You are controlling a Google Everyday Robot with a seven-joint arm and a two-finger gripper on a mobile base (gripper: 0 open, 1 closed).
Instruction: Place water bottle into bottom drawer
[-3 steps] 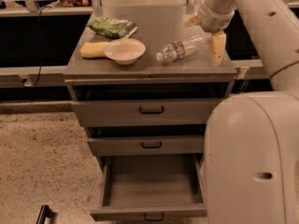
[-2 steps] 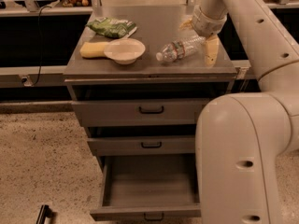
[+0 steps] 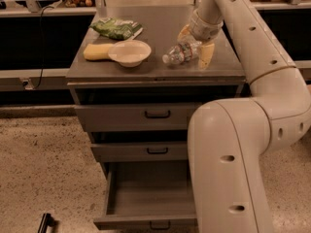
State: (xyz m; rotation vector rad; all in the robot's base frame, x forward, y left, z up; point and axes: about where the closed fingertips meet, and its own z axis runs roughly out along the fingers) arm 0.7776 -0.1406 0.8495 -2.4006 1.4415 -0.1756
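The water bottle (image 3: 179,54), clear crinkled plastic with a white cap, lies on its side on the grey cabinet top (image 3: 160,23), cap pointing left toward the white bowl. My gripper (image 3: 196,43) reaches down from the arm on the right. Its yellowish fingers (image 3: 207,55) stand apart on either side of the bottle's base end, and the bottle rests on the top. The bottom drawer (image 3: 146,191) is pulled out below, a deep grey box with nothing in it and a dark handle (image 3: 159,225) on its front.
A white bowl (image 3: 129,52), a yellow sponge-like block (image 3: 95,51) and a green bag (image 3: 115,28) lie on the left of the cabinet top. The two upper drawers (image 3: 157,114) (image 3: 157,150) are shut. My arm's big lower link (image 3: 228,169) covers the cabinet's right side. A dark object (image 3: 46,222) lies on the floor.
My gripper has moved a little left and down, so its fingers now straddle the bottle's base. The arm's lower link has swung left in view. The bottle has not moved.
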